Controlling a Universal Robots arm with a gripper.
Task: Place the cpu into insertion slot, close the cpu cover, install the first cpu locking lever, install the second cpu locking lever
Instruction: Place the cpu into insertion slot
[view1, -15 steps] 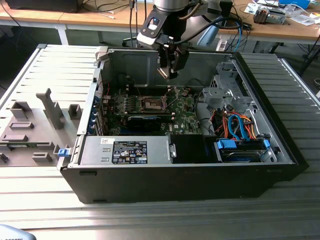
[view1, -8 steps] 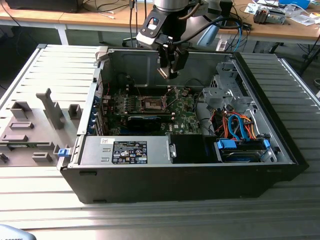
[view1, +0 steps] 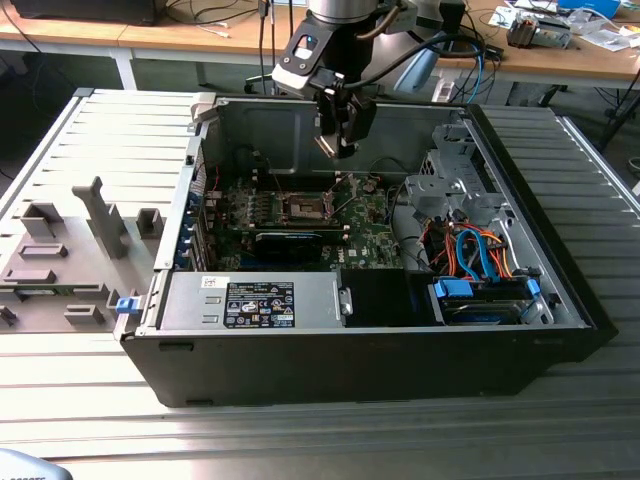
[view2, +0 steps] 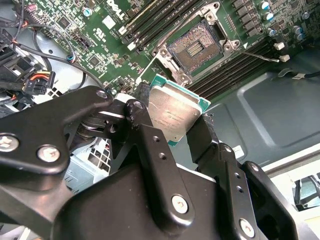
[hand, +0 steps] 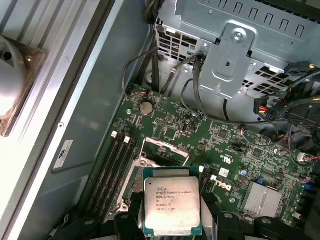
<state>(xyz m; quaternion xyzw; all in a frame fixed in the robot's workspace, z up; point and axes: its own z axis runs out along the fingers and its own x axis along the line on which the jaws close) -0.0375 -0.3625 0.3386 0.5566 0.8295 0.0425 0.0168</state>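
My gripper (view1: 338, 148) hangs above the open computer case (view1: 560, 300), shut on the cpu (view2: 176, 115), a flat square chip with a silver-grey top. Black fingers (view2: 145, 127) clamp two opposite edges of the cpu (hand: 171, 204) in both wrist views. The insertion slot (view1: 303, 208) lies on the green board below and slightly toward the case front. In the second wrist view the slot (view2: 197, 47) is uncovered, with its dark pin field bare. The cpu cover (view2: 167, 67) is a silver frame tipped up at one edge of the slot. A thin wire lever (view2: 260, 55) sticks out sideways.
A long black card (view1: 290, 243) lies just in front of the slot. A silver drive cage (view1: 455, 185) and blue and orange cables (view1: 480, 255) fill the exterior view's right. A labelled metal box (view1: 255, 300) sits at the case front. Grey fixtures (view1: 70, 250) stand outside on the exterior view's left.
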